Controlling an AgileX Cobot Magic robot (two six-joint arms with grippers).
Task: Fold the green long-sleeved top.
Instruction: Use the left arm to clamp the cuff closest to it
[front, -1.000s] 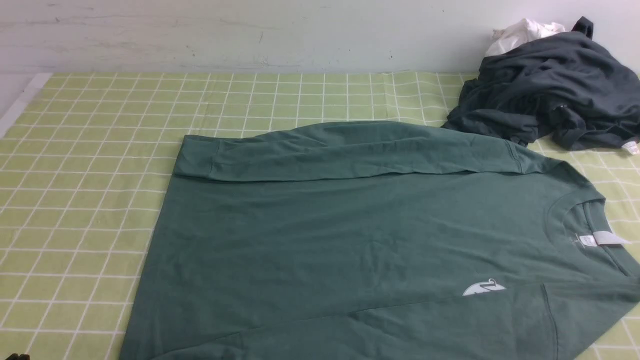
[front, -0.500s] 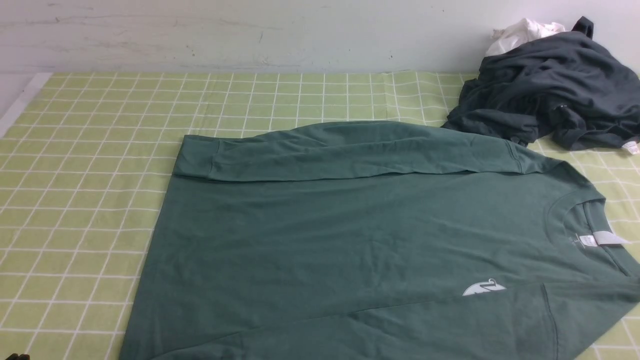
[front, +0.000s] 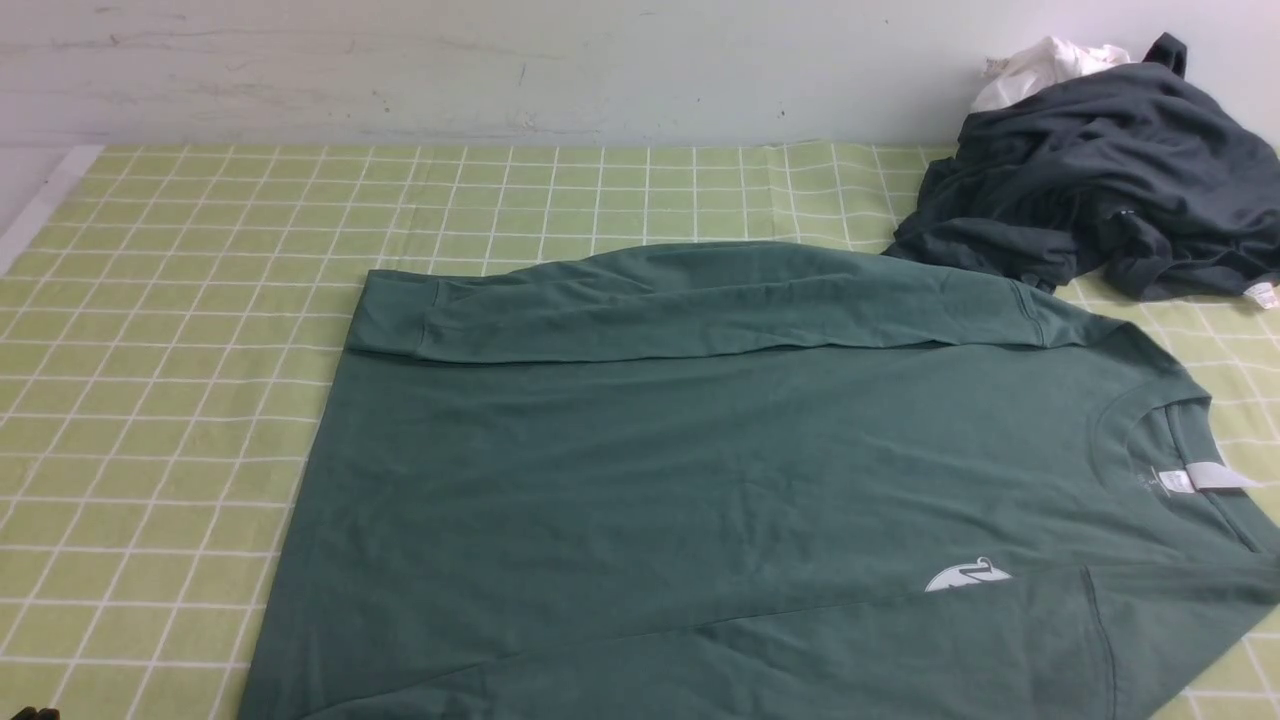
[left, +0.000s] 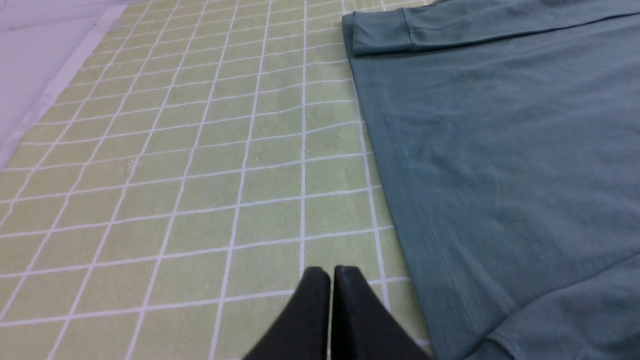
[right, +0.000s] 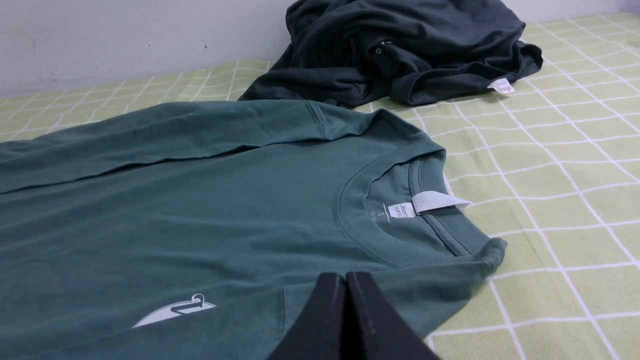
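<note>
Front view: shows the green top (front: 700, 470) spread flat on the bench (front: 180, 300), far sleeve folded across the body, dark garment (front: 1090, 190) heaped just beyond the top's shoulder.
Left wrist view: finds the left claw (left: 331, 272) pressed together, empty, low beside the top's hem.
Right wrist view: finds the right claw (right: 346, 277) together, empty, over the top's near shoulder.

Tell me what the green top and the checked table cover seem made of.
Green long-sleeved top: soft matte knit, probably cotton jersey, going by its fine creases, ribbed neck and stitched hem. Table cover: thin matte cloth with a printed check and faint wrinkles; whether it is coated is unclear.
</note>
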